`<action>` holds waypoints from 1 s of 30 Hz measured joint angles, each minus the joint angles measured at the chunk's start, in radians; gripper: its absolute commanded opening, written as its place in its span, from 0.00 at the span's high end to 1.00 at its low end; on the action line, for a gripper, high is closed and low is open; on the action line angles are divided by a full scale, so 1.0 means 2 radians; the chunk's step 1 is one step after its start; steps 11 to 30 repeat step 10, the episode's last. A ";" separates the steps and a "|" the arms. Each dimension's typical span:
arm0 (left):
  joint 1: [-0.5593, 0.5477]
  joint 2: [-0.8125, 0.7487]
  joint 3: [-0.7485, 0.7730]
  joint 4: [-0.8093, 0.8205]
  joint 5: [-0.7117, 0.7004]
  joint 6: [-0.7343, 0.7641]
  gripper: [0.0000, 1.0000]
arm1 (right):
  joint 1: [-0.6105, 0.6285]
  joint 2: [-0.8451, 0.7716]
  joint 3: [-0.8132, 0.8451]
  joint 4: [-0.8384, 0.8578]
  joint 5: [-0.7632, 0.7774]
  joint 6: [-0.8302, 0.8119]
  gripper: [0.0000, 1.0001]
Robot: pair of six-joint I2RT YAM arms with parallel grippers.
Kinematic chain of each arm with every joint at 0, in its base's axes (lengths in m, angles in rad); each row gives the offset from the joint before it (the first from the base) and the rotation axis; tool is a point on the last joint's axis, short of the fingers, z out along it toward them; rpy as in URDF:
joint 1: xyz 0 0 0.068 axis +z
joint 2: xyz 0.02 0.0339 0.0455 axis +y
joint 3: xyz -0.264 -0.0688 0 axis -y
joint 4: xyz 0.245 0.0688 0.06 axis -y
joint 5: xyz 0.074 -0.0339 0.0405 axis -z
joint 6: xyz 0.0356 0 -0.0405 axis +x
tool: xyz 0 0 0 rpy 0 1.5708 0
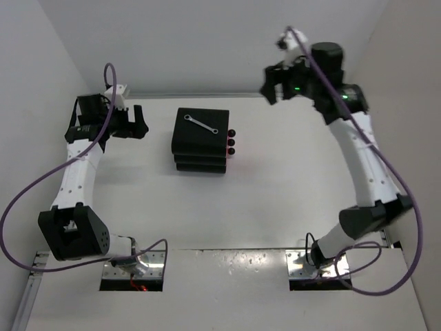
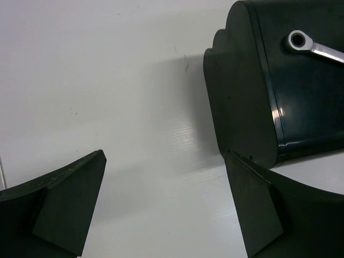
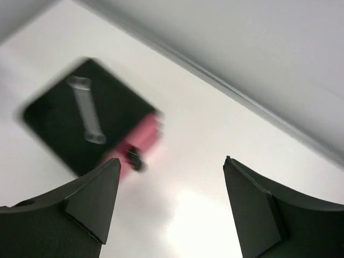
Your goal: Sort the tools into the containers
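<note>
Cabinet (image 1: 200, 148) with pink drawers (image 3: 144, 134) stands mid-table toward the far edge, silver wrench (image 1: 204, 125) lying on its top. Left gripper (image 1: 138, 123) and right gripper (image 1: 272, 86) flank it, jaws apart, empty. Wrench looks unsorted; next, likely, a drawer pulled open by its knob.

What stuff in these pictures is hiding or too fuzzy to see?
1) Inside the drawers: in the top view the black cabinet covers them, so whether any tools lie inside cannot be told.
2) The silver wrench: in the left wrist view its far end is cut off by the right edge.
3) Right wrist view: the whole cabinet is blurred, so the knobs and the number of drawers are unclear.
</note>
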 measured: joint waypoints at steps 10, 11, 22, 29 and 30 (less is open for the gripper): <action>0.012 -0.050 -0.106 0.007 -0.027 -0.009 0.00 | -0.249 -0.152 -0.473 0.053 -0.010 0.016 0.21; 0.012 -0.050 -0.106 0.007 -0.027 -0.009 0.00 | -0.249 -0.152 -0.473 0.053 -0.010 0.016 0.21; 0.012 -0.050 -0.106 0.007 -0.027 -0.009 0.00 | -0.249 -0.152 -0.473 0.053 -0.010 0.016 0.21; 0.012 -0.050 -0.106 0.007 -0.027 -0.009 0.00 | -0.249 -0.152 -0.473 0.053 -0.010 0.016 0.21; 0.012 -0.050 -0.106 0.007 -0.027 -0.009 0.00 | -0.249 -0.152 -0.473 0.053 -0.010 0.016 0.21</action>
